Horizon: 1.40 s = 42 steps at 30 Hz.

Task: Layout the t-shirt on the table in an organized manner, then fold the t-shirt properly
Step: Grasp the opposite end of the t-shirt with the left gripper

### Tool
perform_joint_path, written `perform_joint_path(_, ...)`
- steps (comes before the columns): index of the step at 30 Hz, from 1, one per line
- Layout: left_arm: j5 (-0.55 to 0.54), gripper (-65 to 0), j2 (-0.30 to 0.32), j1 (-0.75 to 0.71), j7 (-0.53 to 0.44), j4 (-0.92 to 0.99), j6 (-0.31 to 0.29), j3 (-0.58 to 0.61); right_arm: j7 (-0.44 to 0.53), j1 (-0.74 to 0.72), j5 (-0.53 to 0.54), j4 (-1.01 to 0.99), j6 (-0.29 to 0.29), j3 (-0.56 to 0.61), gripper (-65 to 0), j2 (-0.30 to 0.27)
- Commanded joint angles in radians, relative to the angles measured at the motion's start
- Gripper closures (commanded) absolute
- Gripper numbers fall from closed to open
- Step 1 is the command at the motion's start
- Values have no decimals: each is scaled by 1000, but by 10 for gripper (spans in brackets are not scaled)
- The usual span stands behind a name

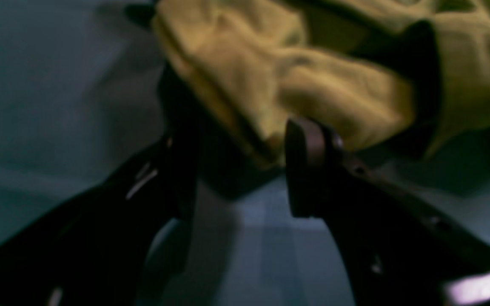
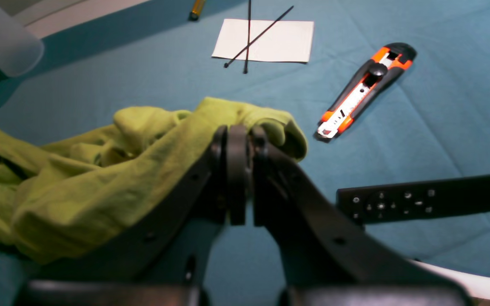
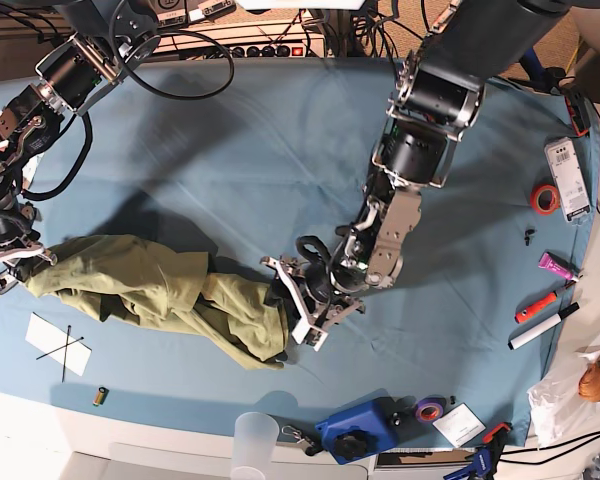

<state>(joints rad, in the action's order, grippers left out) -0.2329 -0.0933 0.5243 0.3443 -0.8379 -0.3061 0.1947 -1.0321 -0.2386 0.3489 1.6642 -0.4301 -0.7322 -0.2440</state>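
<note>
1. the olive-green t-shirt [image 3: 160, 290] is seen bunched into a long rumpled roll across the near-left part of the worktop [image 3: 230, 150] in the base view, nowhere near flat.
2. the right gripper [image 3: 10, 262] is parked at the far-left end of the shirt; its fingers [image 2: 237, 170] are pressed fully together, and a fold of the green fabric is pinched between them in the right wrist view.
3. the left gripper [image 3: 295, 300] is set at the other end of the roll. its fingers [image 1: 306, 165] are about half open, with the cloth's edge sitting at the gap between them. nothing is clamped, though the left wrist view is dark and blurry, so contact can't be told for sure.
4. just past the right gripper, an orange-and-black utility knife [image 2: 366, 89], a black remote control [image 2: 419, 202] and a white paper card [image 2: 266, 40] with two thin black sticks crossed on it are laid on the blue cloth, all clear of the shirt.
5. a frosted plastic cup [image 3: 254, 440] is stood at the near edge of the worktop.
</note>
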Motion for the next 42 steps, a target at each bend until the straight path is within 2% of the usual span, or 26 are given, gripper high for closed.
perform_joint_path(1, -15, -309, -11, 44, -26, -11, -3, -2, 29, -21, 16, 16, -3, -1, 0, -19)
perform_joint_path(6, -36, -309, -12, 58, -29, -10, -11, -2, 29, -21, 17, 16, -3, -1, 0, -19)
perform_joint_path(9, -67, -309, -23, 57, -28, -9, -38, -2, 29, -21, 17, 16, -3, -1, 0, -19)
perform_joint_path(12, -67, -302, -32, 58, -29, -9, -23, -2, 29, -21, 17, 16, -3, -1, 0, -19)
perform_joint_path(20, -41, -139, -64, 58, -30, -9, -26, -2, 29, -21, 18, 16, -3, -1, 0, -19)
perform_joint_path(24, -29, -7, -64, 57, -30, -9, -28, -1, 29, -21, 19, 16, -3, -1, 0, -19)
perform_joint_path(28, -29, 0, -64, 58, -33, -9, -31, -1, 30, -21, 20, 16, -3, -1, 0, -19)
perform_joint_path(31, -28, 0, -64, 58, -55, -9, -61, -2, 39, -22, 21, 16, -3, -1, 0, -19)
perform_joint_path(36, 9, 0, -64, 58, -53, -41, -64, -2, 119, -22, 21, 16, -23, -1, 0, -25)
perform_joint_path(42, 9, 0, -16, 58, -36, -115, -58, -4, 143, -23, 98, 16, -38, -1, 0, -80)
